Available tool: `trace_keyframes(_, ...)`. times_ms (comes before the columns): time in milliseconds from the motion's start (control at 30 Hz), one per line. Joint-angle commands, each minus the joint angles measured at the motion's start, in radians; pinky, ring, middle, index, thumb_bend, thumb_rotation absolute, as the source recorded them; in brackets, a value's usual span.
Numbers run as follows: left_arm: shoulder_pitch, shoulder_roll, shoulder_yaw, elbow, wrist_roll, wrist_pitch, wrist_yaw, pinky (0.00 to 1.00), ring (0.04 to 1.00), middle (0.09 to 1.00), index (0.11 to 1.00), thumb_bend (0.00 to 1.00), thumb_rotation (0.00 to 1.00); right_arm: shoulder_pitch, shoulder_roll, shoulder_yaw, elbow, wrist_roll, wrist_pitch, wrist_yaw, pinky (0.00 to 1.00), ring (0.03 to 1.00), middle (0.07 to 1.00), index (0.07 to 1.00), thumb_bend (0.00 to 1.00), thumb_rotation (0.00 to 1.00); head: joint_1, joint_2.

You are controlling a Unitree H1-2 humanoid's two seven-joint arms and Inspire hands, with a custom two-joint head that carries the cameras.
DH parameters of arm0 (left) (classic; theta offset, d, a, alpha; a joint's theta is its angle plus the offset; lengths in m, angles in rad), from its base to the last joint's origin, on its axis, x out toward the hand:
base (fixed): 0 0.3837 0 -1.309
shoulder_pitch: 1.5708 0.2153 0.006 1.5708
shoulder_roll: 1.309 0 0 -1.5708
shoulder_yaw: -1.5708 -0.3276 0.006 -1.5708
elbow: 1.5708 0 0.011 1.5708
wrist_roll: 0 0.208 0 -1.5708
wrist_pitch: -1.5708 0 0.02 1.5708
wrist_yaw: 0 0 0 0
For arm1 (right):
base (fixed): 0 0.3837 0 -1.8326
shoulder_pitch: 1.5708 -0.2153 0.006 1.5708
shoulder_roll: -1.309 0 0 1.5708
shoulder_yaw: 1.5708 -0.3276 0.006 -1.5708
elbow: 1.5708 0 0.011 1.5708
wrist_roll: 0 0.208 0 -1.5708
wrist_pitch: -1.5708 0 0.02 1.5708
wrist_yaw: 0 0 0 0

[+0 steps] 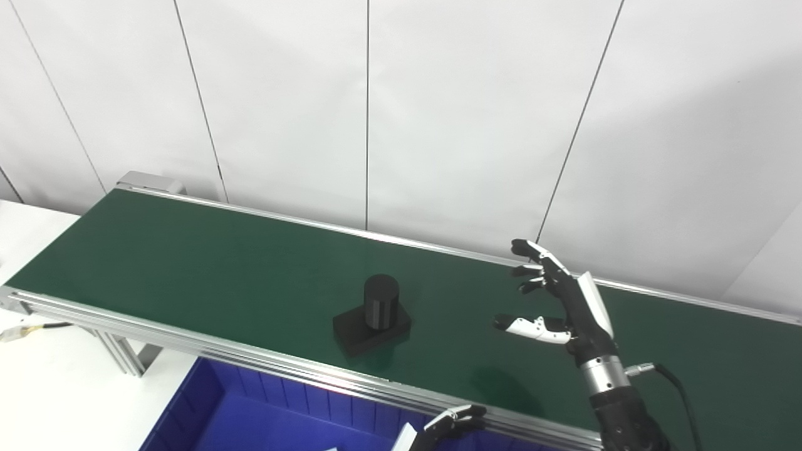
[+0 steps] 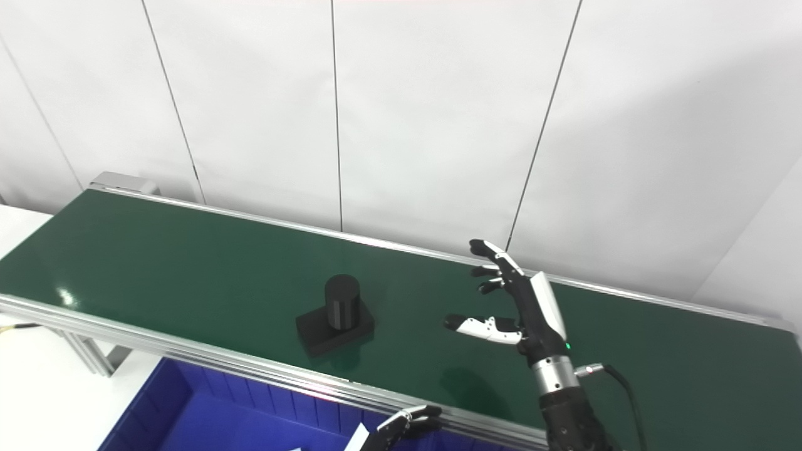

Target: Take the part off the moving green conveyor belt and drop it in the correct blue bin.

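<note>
The part (image 1: 374,313) is black, a short upright cylinder on a rectangular base. It sits on the green conveyor belt (image 1: 207,263) near the belt's front edge, about mid-frame. My right hand (image 1: 557,300) is open above the belt, to the right of the part and apart from it, fingers spread and thumb pointing left toward it. My left hand (image 1: 448,425) shows only as fingertips at the bottom edge, over the blue bin (image 1: 250,413) below the belt's front rail. The part also shows in the right eye view (image 2: 336,314).
The belt runs from upper left to lower right with aluminium rails (image 1: 188,341). A white panelled wall (image 1: 401,113) stands behind it. A white table surface (image 1: 56,388) lies at the lower left, with a cable end (image 1: 19,331).
</note>
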Motion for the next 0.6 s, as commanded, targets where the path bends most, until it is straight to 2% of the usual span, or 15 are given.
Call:
trace_keyframes(0, -0.007, -0.001, 0.0, -0.035, 0.008, -0.029, 0.005, 0.79, 0.793, 0.768, 0.793, 1.0, 0.87, -0.067, 0.012, -0.005, 0.009, -0.004, -0.026, -0.006, 0.54, 0.682, 0.823, 0.838, 1.0, 0.54, 0.001, 0.001)
trace_keyframes(167, 0.0, 0.001, -0.005, -0.051, 0.011, -0.029, 0.007, 0.78, 0.801, 0.771, 0.79, 1.0, 0.87, -0.095, 0.038, 0.0, 0.065, 0.013, -0.031, -0.006, 0.53, 0.665, 0.808, 0.817, 1.0, 0.52, -0.001, 0.003)
trace_keyframes(300, 0.003, 0.003, -0.01, -0.059, 0.015, -0.029, 0.013, 0.79, 0.798, 0.767, 0.788, 1.0, 0.87, -0.109, 0.072, -0.019, 0.106, 0.06, -0.029, 0.017, 0.51, 0.677, 0.823, 0.827, 1.0, 0.52, 0.001, 0.003)
trace_keyframes(467, 0.006, 0.004, -0.014, -0.067, 0.013, -0.029, 0.012, 0.78, 0.796, 0.765, 0.794, 1.0, 0.87, -0.127, 0.099, -0.015, 0.131, 0.047, -0.027, 0.008, 0.5, 0.659, 0.815, 0.823, 1.0, 0.54, -0.005, 0.005)
trace_keyframes(567, 0.01, 0.006, -0.02, -0.079, 0.024, -0.029, 0.019, 0.76, 0.796, 0.768, 0.799, 1.0, 0.87, -0.134, 0.113, -0.013, 0.138, 0.042, -0.021, 0.01, 0.5, 0.643, 0.799, 0.814, 1.0, 0.51, -0.005, 0.008)
